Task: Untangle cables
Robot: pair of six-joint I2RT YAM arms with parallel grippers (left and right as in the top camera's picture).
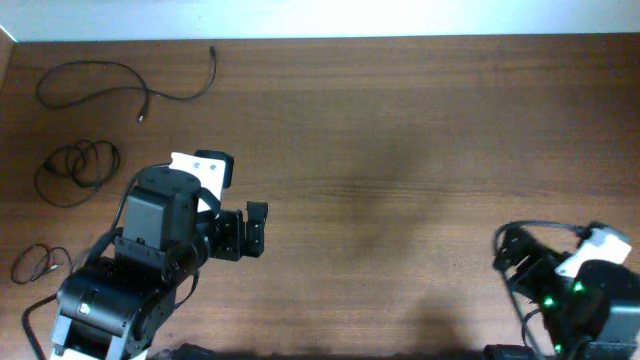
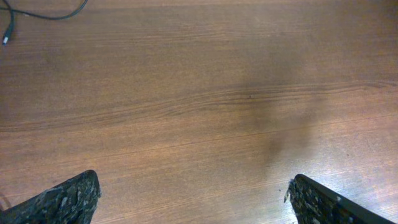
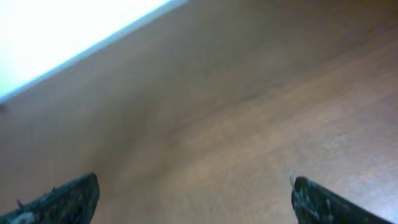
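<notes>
Three thin black cables lie apart at the table's left side in the overhead view. One long cable (image 1: 120,82) curves along the far left edge, and its plug end also shows in the left wrist view (image 2: 7,31). A coiled cable (image 1: 78,168) lies below it. A small looped cable (image 1: 38,262) lies near the left arm's base. My left gripper (image 1: 256,228) is open and empty over bare wood, right of the cables; its jaws show in the left wrist view (image 2: 193,199). My right gripper (image 3: 194,196) is open and empty at the near right corner.
The wooden table (image 1: 400,150) runs to a white wall along the far edge. The right arm (image 1: 580,290) with its own thick black wiring sits at the near right corner. The left arm's body (image 1: 140,260) covers the near left.
</notes>
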